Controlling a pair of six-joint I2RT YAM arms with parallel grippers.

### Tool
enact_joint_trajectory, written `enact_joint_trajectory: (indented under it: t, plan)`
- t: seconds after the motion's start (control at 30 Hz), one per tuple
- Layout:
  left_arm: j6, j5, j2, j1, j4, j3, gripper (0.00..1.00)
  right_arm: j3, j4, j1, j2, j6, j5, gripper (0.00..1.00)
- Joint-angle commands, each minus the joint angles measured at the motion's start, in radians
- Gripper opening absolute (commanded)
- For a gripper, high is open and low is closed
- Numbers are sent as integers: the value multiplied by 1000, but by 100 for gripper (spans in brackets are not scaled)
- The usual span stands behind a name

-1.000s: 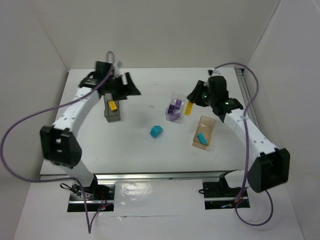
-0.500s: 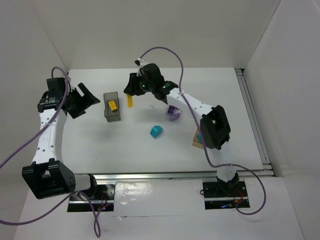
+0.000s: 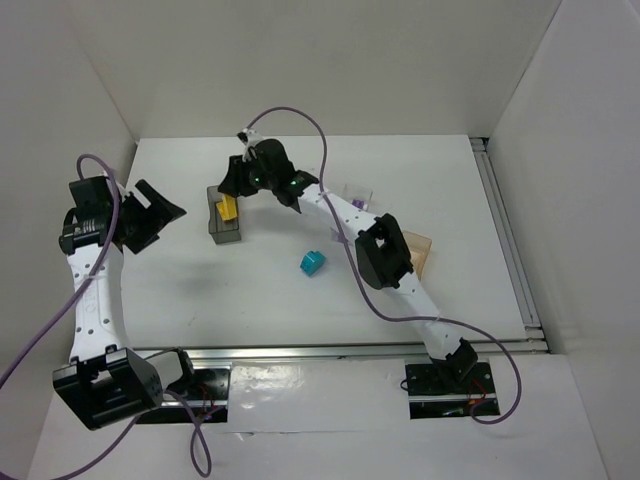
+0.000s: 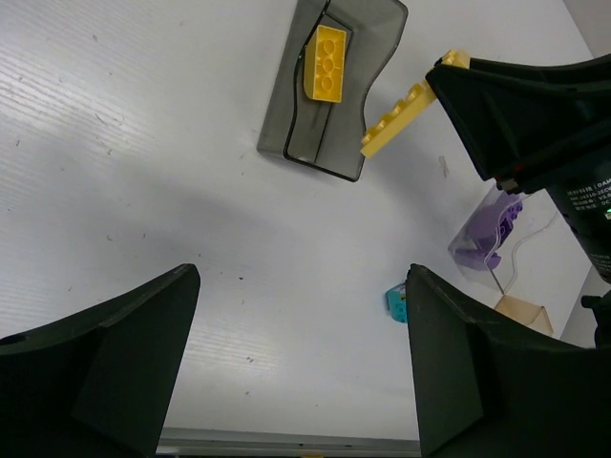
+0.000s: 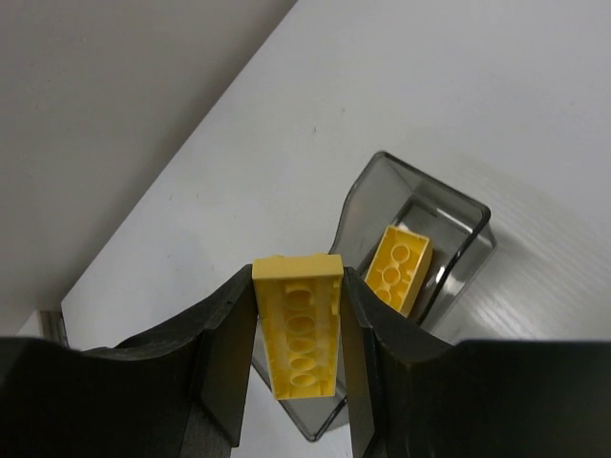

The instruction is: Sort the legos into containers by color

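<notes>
The right arm [image 3: 335, 208] reaches far across the counter [image 3: 250, 295] to the left side, its wrist bent down over the grey bin [image 3: 226, 236]. The right jaws are clamped on a yellow brick [image 5: 298, 329], pinching its long sides; its hollow underside faces the wrist camera. The brick hangs tilted, off the counter, just at the bin's edge; I cannot tell whether it is fully over the opening. A second yellow brick [image 4: 325, 62] lies inside the grey bin, hollow underside up.

The left arm [image 3: 95, 285] is folded back at the counter's left edge, wrist raised and angled toward the bin. The left jaws are spread wide and hold nothing.

A teal brick [image 3: 313, 262] lies loose on the counter near the middle. Just beyond it, purple bricks [image 4: 492, 229] sit in the clear bin [image 4: 468, 250]. The amber bin [image 3: 420, 250] stands on the right, partly hidden behind the right arm.
</notes>
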State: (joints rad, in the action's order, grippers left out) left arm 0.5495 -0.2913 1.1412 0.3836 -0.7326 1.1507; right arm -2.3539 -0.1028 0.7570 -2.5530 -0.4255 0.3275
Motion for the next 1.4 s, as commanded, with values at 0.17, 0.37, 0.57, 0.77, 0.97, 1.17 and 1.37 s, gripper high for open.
enact_joint_trajectory:
  t: [0.17, 0.37, 0.57, 0.77, 0.97, 1.17, 1.37]
  plan:
    - [-17, -58, -3, 15, 25, -9, 92, -133, 103, 36, -98, -27, -31, 30]
    - [-26, -58, -14, 15, 25, -9, 92, -153, 103, 45, -122, -39, -54, 72]
    - [-26, -49, -35, 15, 25, -19, 92, -153, 94, 45, -14, -19, -87, 97]
    - [-65, -74, -44, -37, 16, -19, 91, 197, 46, 24, 331, 11, -216, 85]
    - [-131, 0, 33, -324, -5, 17, 81, 809, -104, -17, 717, -31, -467, 82]
    - [-158, 99, 227, -669, -22, 87, 88, 1281, -176, -111, 1121, -91, -521, 87]
    - [-172, 6, 290, -755, 108, 57, 95, 1326, -348, -99, 1160, -111, -507, 93]
